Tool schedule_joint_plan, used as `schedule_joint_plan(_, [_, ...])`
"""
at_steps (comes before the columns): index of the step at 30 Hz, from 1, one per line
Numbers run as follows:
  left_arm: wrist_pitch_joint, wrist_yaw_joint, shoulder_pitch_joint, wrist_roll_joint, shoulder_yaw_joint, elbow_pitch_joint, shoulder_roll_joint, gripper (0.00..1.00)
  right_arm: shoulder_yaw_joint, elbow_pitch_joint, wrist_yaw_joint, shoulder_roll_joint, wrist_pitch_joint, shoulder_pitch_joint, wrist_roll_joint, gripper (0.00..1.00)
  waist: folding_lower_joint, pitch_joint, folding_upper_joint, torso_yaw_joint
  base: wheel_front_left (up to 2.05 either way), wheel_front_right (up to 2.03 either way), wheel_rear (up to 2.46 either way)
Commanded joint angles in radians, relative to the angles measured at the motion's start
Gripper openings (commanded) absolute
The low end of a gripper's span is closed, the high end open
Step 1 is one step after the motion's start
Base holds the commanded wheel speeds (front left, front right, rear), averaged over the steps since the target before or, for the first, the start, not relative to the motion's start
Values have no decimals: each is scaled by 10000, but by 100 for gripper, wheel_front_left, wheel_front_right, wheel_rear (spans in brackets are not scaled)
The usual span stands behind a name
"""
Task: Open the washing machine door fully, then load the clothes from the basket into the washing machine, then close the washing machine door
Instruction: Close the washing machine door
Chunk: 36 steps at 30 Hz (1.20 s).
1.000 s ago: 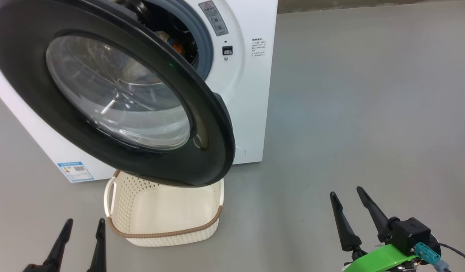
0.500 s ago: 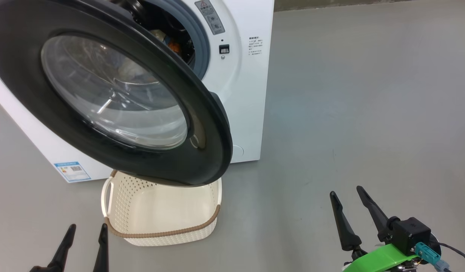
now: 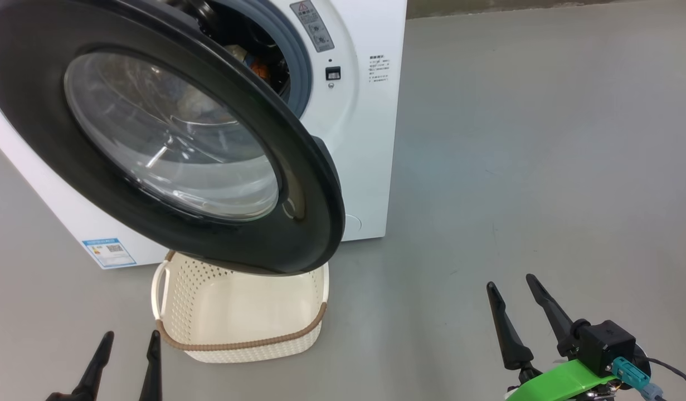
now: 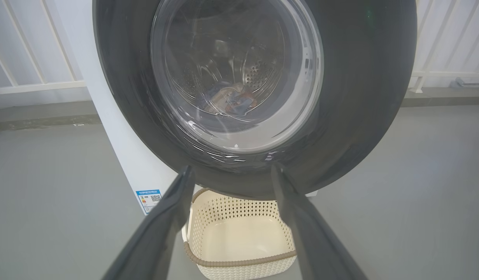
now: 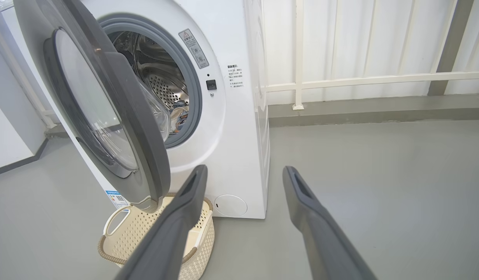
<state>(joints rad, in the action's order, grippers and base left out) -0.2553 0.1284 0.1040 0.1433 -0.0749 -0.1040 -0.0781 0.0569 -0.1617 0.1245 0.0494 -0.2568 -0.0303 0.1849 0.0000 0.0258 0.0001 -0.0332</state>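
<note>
Smooth grey floor (image 3: 543,139), indoors. White railing (image 5: 360,79) runs behind the washer (image 3: 370,167).

One washer. One door (image 3: 315,223), swung part open, standing out from the washer's front. One blue label (image 3: 108,252) sits low on the washer's front.

One basket (image 3: 237,345) stands on the floor just before the washer, under the door's lower edge, its cream bottom bare.

Clothes (image 3: 258,65): one bunched heap inside the washer's drum; number of pieces unclear.

Two grippers. Left gripper (image 3: 130,334) is before the washer, beside the basket. Right gripper (image 3: 510,281) is well off to the washer's right, over floor. Both have their jaws spread wide and hold nothing.
</note>
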Motion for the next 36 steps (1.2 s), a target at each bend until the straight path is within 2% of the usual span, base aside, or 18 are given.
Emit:
schedule_joint_plan(1, [-64, 22, -272, -49, -336, 233, -90, 100, 252, 238, 62, 8, -49, -122, -79, 100, 0, 8, -1, 3, 0, 0, 0])
schedule_joint_plan(28, [-64, 23, -446, 21, -483, 227, -7, 100, 244, 141, 62, 8, -49, -154, -70, 100, 0, 43, -1, 6, 0, 0, 0])
schedule_joint_plan(29, [-65, 23, -443, 21, -484, 225, -3, 100, 246, 113, 62, 8, -49, -142, -47, 79, 0, 30, -1, 10, 0, 0, 0])
schedule_joint_plan(30, [-65, 23, -440, 23, -485, 225, -1, 100, 247, 75, 62, 8, -49, -127, -33, 27, 0, 22, -1, 14, 0, 0, 0])
schedule_joint_plan(31, [-65, 23, -439, 24, -488, 227, 1, 100, 238, 43, 62, 8, -49, -113, -5, 0, 0, 21, -1, 19, 0, 0, 0])
schedule_joint_plan(36, [-65, 23, -434, 47, -486, 274, -9, 100, 39, 451, 62, 8, -49, -156, 358, 0, 0, 71, -1, 48, 0, 0, 0])
